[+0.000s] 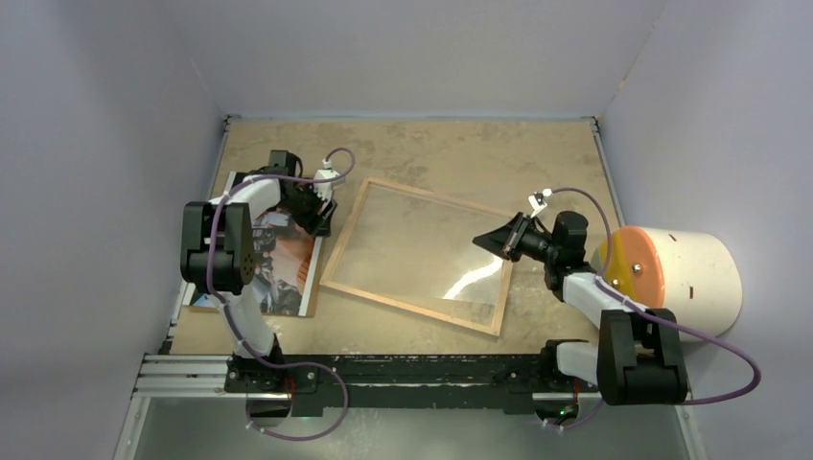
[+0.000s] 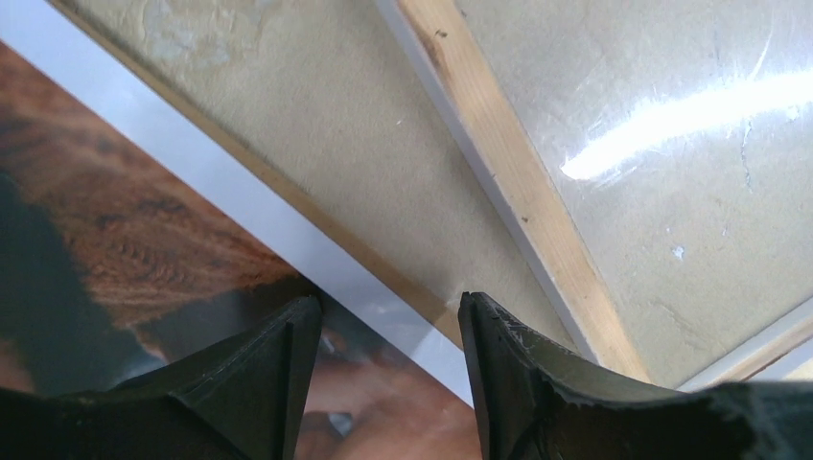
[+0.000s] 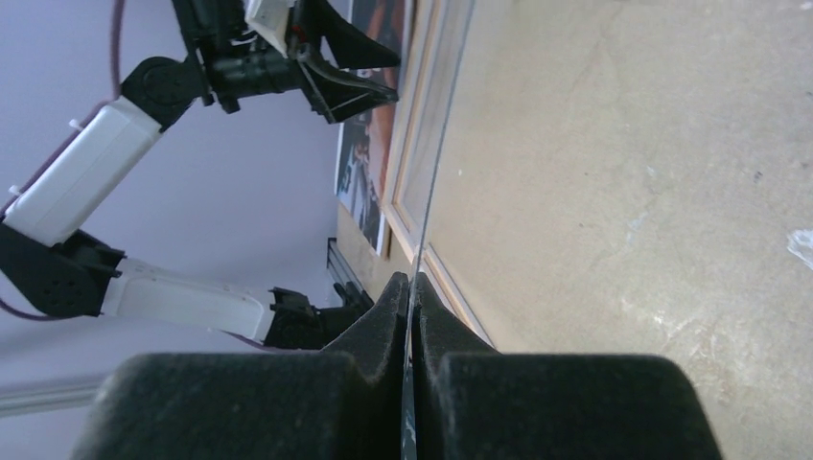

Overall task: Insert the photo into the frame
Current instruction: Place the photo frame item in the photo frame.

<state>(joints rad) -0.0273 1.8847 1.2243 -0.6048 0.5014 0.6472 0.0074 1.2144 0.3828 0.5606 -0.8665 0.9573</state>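
Tan bench (image 1: 451, 153): clear sheet (image 1: 422, 247) over frame (image 2: 518, 192), pinched in R jaws; photo (image 1: 288, 261) at left under spread L jaws.

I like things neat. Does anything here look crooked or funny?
Yes. The frame lies turned at a slant to the edges of the table. The clear sheet in it is pinched at one edge by the right gripper, so that side seems tipped up rather than flat.

One photo (image 1: 288, 273), one frame (image 1: 409, 308), one clear sheet (image 1: 422, 244), one white drum (image 1: 695, 273) and two end effectors (image 1: 321, 218) (image 1: 483, 240).
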